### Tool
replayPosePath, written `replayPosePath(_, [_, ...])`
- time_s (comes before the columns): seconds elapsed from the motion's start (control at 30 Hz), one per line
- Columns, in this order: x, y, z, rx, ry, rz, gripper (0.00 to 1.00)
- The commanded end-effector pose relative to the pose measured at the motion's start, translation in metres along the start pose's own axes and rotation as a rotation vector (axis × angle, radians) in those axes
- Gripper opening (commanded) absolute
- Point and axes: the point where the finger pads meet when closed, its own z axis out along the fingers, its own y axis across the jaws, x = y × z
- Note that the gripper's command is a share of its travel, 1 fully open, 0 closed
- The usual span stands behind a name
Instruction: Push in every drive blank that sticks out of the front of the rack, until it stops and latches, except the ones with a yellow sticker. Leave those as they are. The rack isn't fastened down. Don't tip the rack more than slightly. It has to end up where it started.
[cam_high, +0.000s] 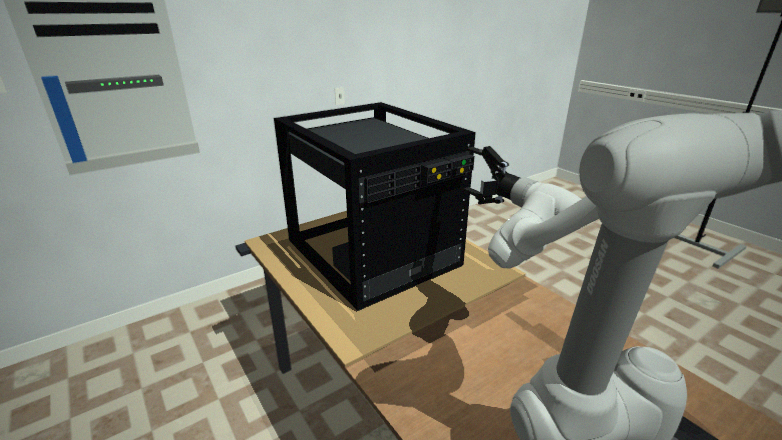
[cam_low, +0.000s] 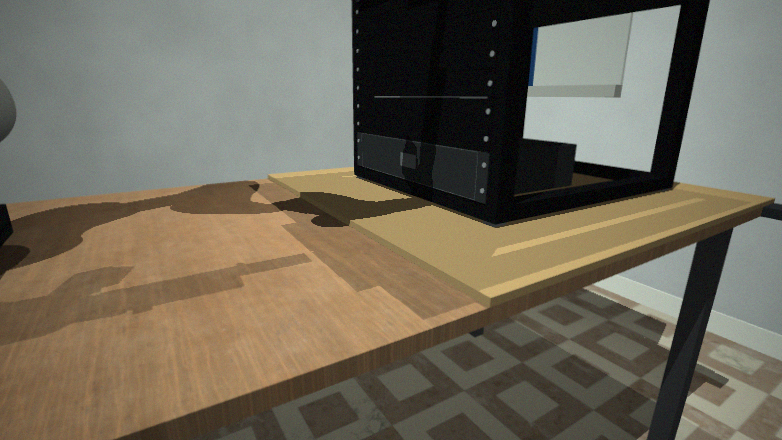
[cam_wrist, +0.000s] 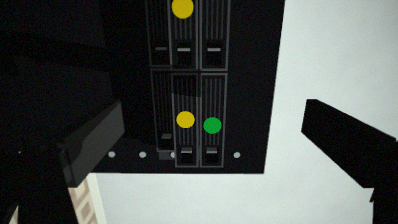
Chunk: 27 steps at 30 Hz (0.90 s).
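Note:
The black open-frame rack (cam_high: 349, 164) (cam_low: 503, 109) stands on a tan mat (cam_high: 382, 322) (cam_low: 546, 246) on the wooden table. Its drive blanks sit in a row high on the front (cam_high: 393, 183). At the right end, one blank has a green sticker (cam_high: 464, 161) (cam_wrist: 212, 125), and blanks beside it have yellow stickers (cam_high: 434, 170) (cam_wrist: 185, 119). Another yellow sticker (cam_wrist: 182, 7) shows at the top of the wrist view. My gripper (cam_high: 472, 169) (cam_wrist: 212, 116) is open and empty, close in front of the rack's upper right corner, facing the green-stickered blank. The exterior view does not show the gripper.
A grey panel (cam_high: 415, 270) (cam_low: 421, 164) fills the rack's bottom front, and a dark box (cam_low: 546, 158) sits inside. My arm's base (cam_high: 601, 394) stands on the table (cam_low: 218, 306) at the front right. A stand (cam_high: 710, 240) is on the floor at the right.

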Motion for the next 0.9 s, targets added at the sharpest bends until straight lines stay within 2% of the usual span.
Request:
replayPosePath(0.0, [-0.021,0.001,0.006,0.000,0.004,0.000,1.00])
replayPosePath(0.2, [-0.036,0.001,0.010,0.000,0.004,0.000,1.00])
replayPosePath(0.87, [-0.037,0.001,0.010,0.000,0.004,0.000,1.00])
